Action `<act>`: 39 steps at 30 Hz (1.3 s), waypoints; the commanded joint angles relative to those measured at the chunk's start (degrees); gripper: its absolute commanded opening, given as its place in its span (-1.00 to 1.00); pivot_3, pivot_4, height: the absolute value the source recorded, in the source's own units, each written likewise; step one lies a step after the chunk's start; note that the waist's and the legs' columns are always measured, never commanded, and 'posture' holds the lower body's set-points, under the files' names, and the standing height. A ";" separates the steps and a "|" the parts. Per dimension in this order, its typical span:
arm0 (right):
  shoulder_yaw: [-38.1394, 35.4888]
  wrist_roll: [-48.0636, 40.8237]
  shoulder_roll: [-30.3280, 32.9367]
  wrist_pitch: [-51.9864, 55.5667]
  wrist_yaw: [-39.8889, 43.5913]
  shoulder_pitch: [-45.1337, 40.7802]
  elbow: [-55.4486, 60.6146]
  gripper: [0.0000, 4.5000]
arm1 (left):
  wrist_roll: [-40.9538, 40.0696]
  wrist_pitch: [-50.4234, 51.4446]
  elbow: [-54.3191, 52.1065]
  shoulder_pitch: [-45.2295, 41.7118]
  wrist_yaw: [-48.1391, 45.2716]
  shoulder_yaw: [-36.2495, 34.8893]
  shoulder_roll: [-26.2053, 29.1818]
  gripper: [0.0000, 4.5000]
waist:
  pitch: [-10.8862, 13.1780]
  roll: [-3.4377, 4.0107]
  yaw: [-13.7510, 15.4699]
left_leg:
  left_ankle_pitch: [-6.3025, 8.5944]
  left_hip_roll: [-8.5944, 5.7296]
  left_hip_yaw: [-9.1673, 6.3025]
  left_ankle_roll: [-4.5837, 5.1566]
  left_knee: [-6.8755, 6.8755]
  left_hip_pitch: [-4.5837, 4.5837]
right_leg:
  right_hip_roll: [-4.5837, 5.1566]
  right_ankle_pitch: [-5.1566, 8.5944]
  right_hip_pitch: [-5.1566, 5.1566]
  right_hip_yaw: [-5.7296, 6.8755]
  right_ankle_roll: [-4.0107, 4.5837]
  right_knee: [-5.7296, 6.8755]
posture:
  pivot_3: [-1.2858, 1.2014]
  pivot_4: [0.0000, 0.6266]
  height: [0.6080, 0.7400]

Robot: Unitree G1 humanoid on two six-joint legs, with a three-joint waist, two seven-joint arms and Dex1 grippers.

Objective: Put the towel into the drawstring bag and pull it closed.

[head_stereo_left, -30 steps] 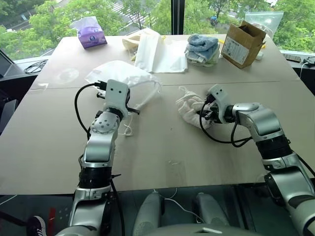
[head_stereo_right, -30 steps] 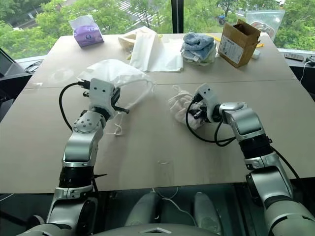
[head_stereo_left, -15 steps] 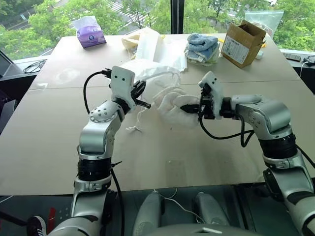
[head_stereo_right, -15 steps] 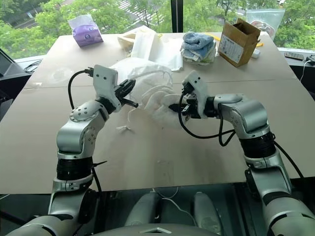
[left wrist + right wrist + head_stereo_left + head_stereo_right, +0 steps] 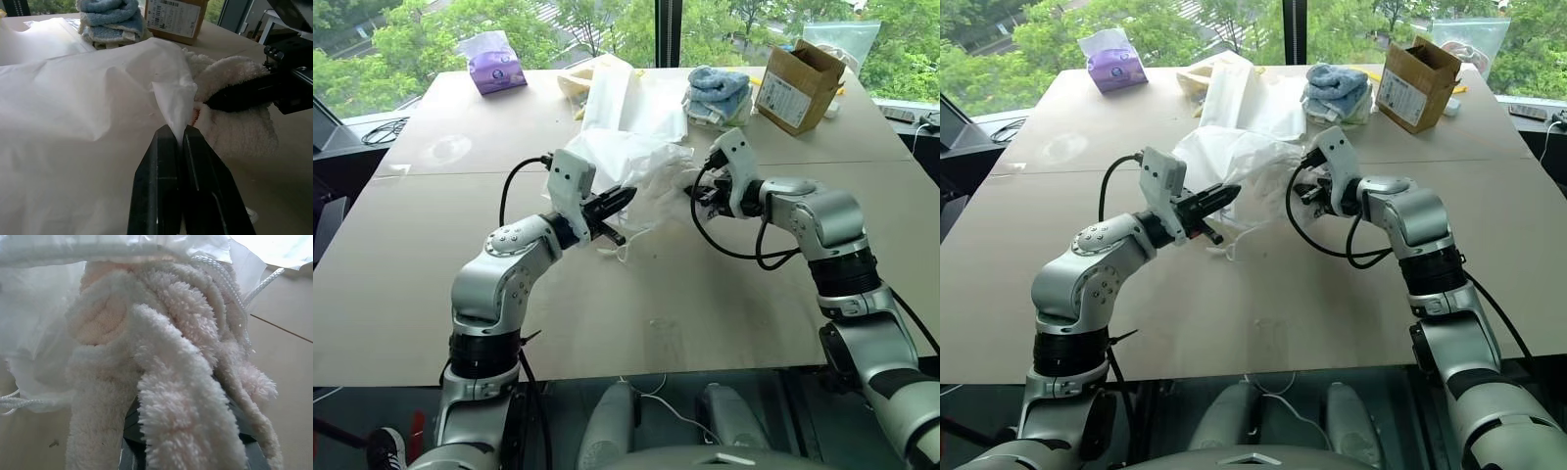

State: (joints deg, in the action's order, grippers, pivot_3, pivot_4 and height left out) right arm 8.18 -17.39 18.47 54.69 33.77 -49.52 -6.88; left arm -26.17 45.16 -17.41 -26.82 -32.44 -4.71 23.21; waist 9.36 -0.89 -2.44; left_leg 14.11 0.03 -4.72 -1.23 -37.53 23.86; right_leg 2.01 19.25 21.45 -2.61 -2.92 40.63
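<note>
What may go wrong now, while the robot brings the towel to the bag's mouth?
1. The left gripper pinches only a thin edge of the drawstring bag, so the fabric may slip out when pushed.
2. The towel, held by the right gripper, hangs bunched, so it may catch on the rim.
3. A loose cord lies against the towel and may be dragged inside.

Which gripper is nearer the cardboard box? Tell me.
Right. The right gripper, shut on the towel, sits just ahead of the cardboard box; the left gripper pinches the drawstring bag farther away.
</note>
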 commanded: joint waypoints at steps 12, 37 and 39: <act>-12.40 -6.95 -16.96 2.00 -10.98 -0.54 -3.08 -0.99 | -4.58 0.64 -4.27 -0.33 0.24 2.80 -2.38 -1.00 | 0.00 0.00 -1.06 | -0.01 0.03 0.01 -0.02 0.05 -0.03 | -0.03 0.00 0.04 -0.04 0.00 0.07 | 0.03 -0.52 1.00; -4.04 -11.41 -4.21 -6.48 -0.50 15.74 19.47 0.97 | -0.57 -10.82 13.67 -8.69 -0.68 0.29 -0.03 -1.00 | 0.05 0.08 -1.44 | -0.03 0.00 0.08 -0.05 0.09 0.01 | -0.03 0.00 0.09 -0.09 0.00 0.04 | 0.03 -0.52 1.00; -5.91 -14.92 -1.73 -6.08 2.33 17.57 24.98 0.97 | -0.14 -11.14 14.11 -9.02 -0.54 0.51 -0.39 -1.00 | 0.05 0.08 -1.55 | -0.03 0.03 0.07 -0.04 0.09 -0.01 | -0.06 0.00 0.09 -0.10 0.00 0.05 | 0.03 -0.52 1.00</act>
State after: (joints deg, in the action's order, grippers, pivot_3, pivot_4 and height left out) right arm 3.86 -28.65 15.82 48.60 33.28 -32.28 11.81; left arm -26.79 35.63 -3.14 -34.83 -33.21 -3.80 22.78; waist 9.41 -0.81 -3.99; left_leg 14.08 0.07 -4.67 -1.26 -37.43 23.85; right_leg 1.94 19.25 21.54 -2.69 -2.92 40.68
